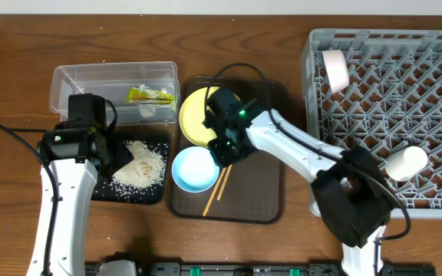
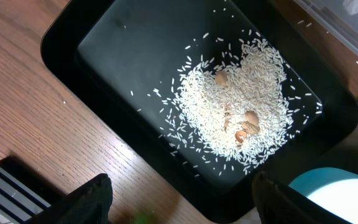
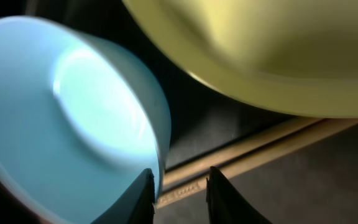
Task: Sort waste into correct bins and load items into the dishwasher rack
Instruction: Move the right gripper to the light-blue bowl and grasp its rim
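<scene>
— At the right gripper (image 3: 179, 179), seen from its own wrist: how do the jaws stand?

— Narrowly apart, with one end of the chopsticks (image 3: 260, 149) crossing the gap. Whether the fingers actually pinch the sticks cannot be told. The rim of the light blue bowl (image 3: 67, 106) is just beside one finger, at 10 o'clock. The yellow plate (image 3: 260, 50) lies beyond, at 1 o'clock.

— And from overhead?

— All three lie on the brown tray (image 1: 259, 195), and the chopsticks run from the gripper toward 7 o'clock. The bowl is at 8 o'clock of the gripper and the plate at 11 o'clock. Well apart, at 3 o'clock, stands the dishwasher rack (image 1: 436, 92). A white bowl (image 1: 336, 69) stands on edge in its 10 o'clock corner, and a pale cup (image 1: 405, 162) lies toward its 4 o'clock side.

— The left gripper (image 2: 180, 186)?

— Its jaws are wide apart with nothing between them, and it hangs over the near edge of the black tray (image 2: 123, 50). The rice heap (image 2: 241, 99) lies in that tray at 3 o'clock of the fingertips from overhead, clear of them. Farther off, at 12 o'clock overhead, the clear tub (image 1: 67, 84) holds the wrapper (image 1: 150, 95).
</scene>
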### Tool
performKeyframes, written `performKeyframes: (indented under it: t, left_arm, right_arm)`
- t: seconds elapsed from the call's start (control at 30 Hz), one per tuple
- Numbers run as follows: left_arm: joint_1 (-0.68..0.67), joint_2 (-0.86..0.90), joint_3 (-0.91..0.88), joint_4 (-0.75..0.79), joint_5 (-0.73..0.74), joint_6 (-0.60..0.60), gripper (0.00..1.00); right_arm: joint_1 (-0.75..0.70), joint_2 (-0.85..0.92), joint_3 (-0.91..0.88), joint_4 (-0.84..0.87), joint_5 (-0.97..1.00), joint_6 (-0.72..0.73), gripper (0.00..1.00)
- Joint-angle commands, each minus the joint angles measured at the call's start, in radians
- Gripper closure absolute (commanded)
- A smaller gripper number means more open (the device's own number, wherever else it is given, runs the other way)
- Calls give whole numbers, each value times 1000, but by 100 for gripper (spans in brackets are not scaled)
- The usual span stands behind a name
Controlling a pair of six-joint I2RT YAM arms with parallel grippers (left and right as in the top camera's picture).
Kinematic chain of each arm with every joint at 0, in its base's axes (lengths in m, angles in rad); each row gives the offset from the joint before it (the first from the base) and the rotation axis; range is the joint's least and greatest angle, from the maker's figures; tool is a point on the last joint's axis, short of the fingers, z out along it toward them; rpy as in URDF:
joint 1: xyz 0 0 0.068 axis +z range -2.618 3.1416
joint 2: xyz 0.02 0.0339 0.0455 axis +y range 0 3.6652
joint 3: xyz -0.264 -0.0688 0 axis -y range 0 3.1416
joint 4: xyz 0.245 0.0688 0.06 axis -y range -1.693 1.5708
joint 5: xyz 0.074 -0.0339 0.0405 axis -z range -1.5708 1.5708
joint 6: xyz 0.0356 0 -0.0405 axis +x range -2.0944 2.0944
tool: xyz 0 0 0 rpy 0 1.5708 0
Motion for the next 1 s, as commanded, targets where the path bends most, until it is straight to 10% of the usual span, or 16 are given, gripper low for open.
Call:
performKeyframes:
  t: [0.0,0.97]
  left_arm:
    - [4,-4,-3,-5,-19,-16,25]
    - [4,-4,-3,-5,-19,-16,25]
  right_arm:
    - [18,27,-2,2,61,77,76]
    - [22,-16,3,2,61,77,99]
